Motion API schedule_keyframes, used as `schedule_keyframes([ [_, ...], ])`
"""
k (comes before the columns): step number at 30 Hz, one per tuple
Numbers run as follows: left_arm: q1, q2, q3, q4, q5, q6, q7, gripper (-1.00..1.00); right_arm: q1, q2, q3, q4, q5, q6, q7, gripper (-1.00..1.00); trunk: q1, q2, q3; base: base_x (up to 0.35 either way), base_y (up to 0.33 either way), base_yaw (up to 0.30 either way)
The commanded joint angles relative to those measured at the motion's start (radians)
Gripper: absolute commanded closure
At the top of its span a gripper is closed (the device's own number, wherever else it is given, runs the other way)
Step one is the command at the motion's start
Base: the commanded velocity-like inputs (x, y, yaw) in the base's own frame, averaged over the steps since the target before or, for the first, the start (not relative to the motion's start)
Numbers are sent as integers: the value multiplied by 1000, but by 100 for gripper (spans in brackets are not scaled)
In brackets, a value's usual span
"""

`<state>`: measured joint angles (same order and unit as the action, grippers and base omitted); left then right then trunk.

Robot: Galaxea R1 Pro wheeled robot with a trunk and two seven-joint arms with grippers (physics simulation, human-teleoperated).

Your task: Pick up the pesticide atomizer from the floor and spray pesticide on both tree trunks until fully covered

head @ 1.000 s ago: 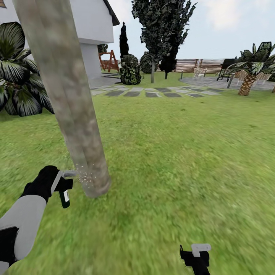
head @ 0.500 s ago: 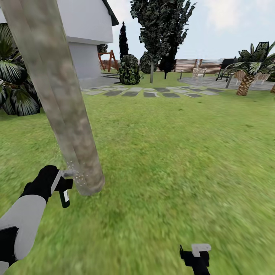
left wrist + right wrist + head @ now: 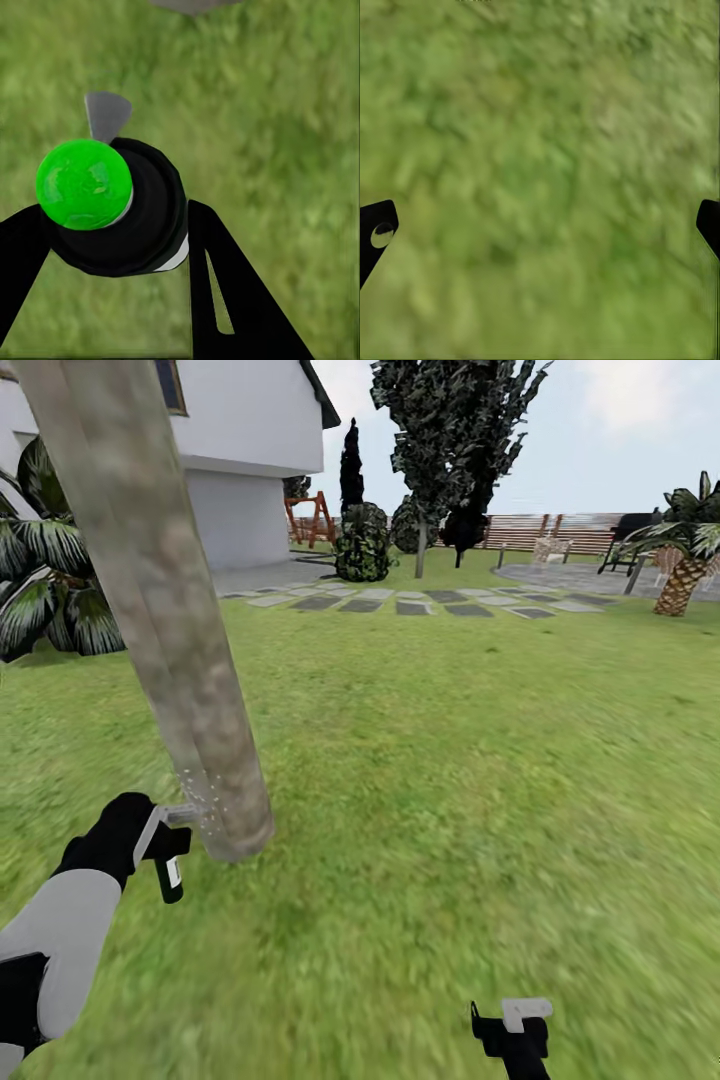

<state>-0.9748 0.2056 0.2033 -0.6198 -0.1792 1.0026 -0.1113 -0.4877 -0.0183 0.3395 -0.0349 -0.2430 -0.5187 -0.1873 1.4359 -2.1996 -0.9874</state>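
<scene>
Camera swung left, left pincer [image 3: 165, 840] clamps atomizer [image 3: 170, 872] beside trunk [image 3: 190, 690], right pincer [image 3: 512, 1028] spread

Tree trunk [image 3: 150, 610] cut off at top edge (crown unseen); right hand [image 3: 512, 1028] partly cropped below.

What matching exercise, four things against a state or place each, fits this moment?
Things:
1. pesticide atomizer
2. right gripper
3. tree trunk
4. stone slabs

States or places:
A. open over grass
B. whitish specks near its base
C. clamped in the left gripper
D. far across the lawn, before the fence

Pairs: 1-C, 2-A, 3-B, 4-D
</scene>
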Motion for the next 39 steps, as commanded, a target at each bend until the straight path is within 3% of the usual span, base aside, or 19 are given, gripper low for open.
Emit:
schedule_keyframes([
  [1,0,0,4,-1,-11,4,-10,100,0,0,9,0,-7,-1,-3,-100,0,0,-1,0,-273,59],
  [17,-7,-1,4,-1,-12,5,-10,100,0,0,9,0,-7,-1,-3,-100,0,0,-1,107,-245,3],
  [28,-5,1,4,0,-14,5,-9,100,0,0,9,0,-7,-1,-3,-100,0,0,-1,188,-226,233],
  [39,-5,1,4,0,-14,5,-8,100,0,0,9,0,-7,-1,-3,-100,0,0,-1,185,-231,18],
])
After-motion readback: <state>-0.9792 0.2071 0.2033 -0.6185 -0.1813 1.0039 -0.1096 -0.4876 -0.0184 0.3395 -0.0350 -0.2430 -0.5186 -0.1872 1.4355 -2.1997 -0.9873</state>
